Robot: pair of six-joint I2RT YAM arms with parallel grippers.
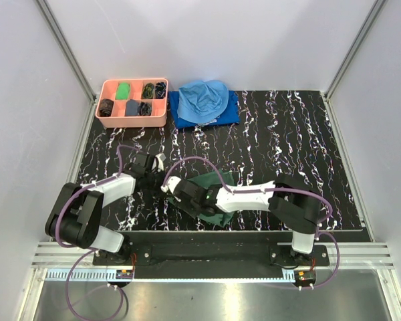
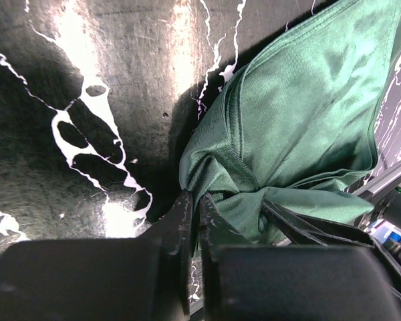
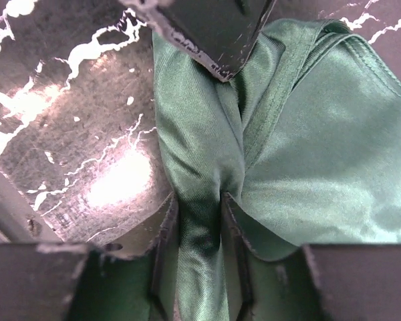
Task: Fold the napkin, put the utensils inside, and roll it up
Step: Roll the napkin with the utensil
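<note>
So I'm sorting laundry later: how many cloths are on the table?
3: green napkin near the front edge, light blue cloth at the far edge, darker blue cloth under it. Others may be hidden.

- A pink compartment tray [image 1: 130,122] sits at the far left corner of the table, just beside the blue cloths.
- Its compartments hold dark bundled items [image 1: 107,107], too small to identify, and one bright green piece [image 1: 123,89].
- A light blue cloth [image 1: 202,99] lies crumpled on top of a darker royal-blue cloth [image 1: 228,114] at the far edge.
- The tabletop [image 1: 287,147] is black with white marble-like veins.
- Plain white walls [image 1: 207,40] enclose it, with aluminium rails [image 1: 361,253] along the near edge.
</note>
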